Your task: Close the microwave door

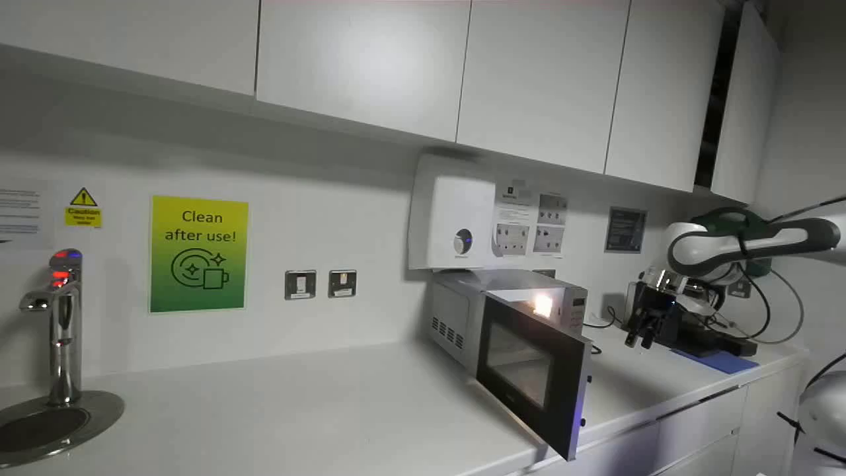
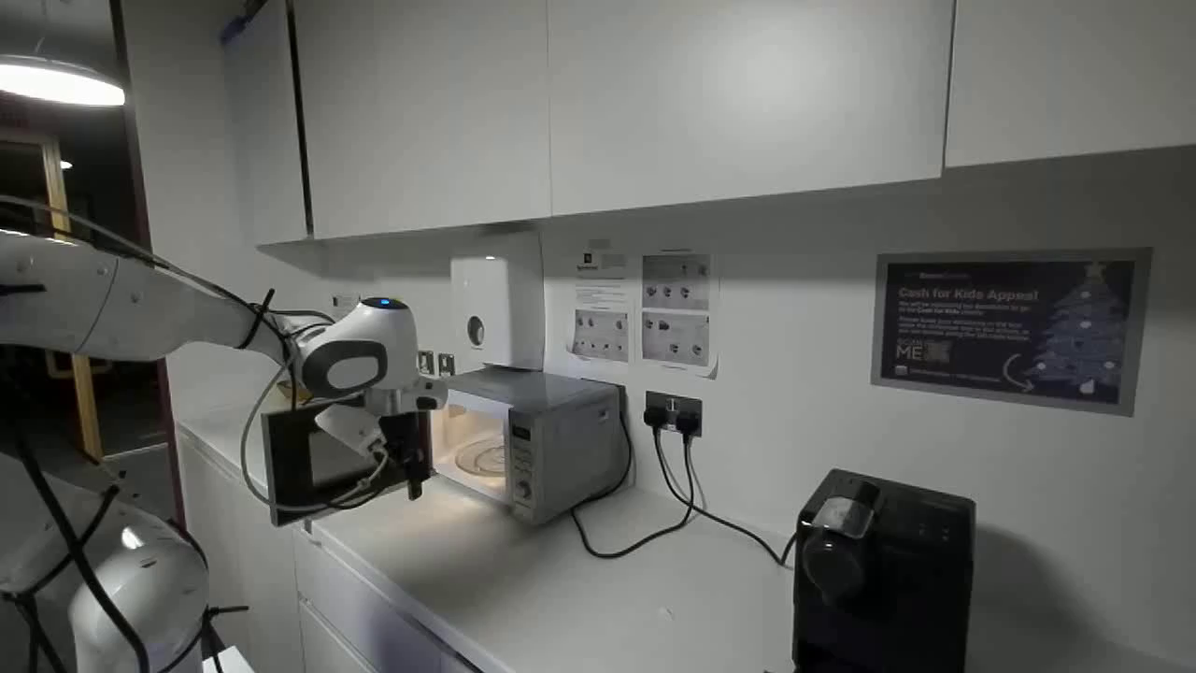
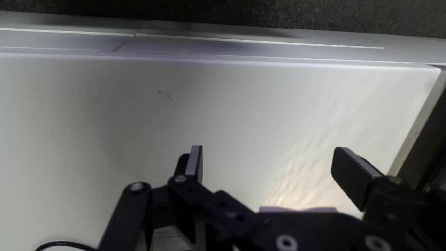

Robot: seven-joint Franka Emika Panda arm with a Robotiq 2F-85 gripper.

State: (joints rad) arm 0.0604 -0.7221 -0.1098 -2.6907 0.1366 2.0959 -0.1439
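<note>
Microwave door: in an exterior view, stands wide open, reaching out from the front of the microwave and past the front edge of the tabletop.
Microwave: sits on the tabletop near the back wall, lit inside, below a white wall-mounted box.
Jaws: hang pointing downward at the end of the arm, above the tabletop, apart from the door.
Blue mat: lies flat toward the far end of the tabletop.
Tap: stands upright at the opposite end, well apart from the door.
Arm: in an exterior view, hangs in front of the door and hides part of the panel from sight.
Turntable: shows inside the lit microwave, beside the control panel.
Black cables: run from the wall socket over the tabletop, looping just beside the microwave.
Black appliance: stands in the foreground, well apart from the microwave.
Jaws: in the wrist view, spread wide, with the tabletop showing between.
Cable: curves in at the lower left corner.
Dark panel: cropped at the right border, near the jaws; too little in frame to identify for certain.
</note>
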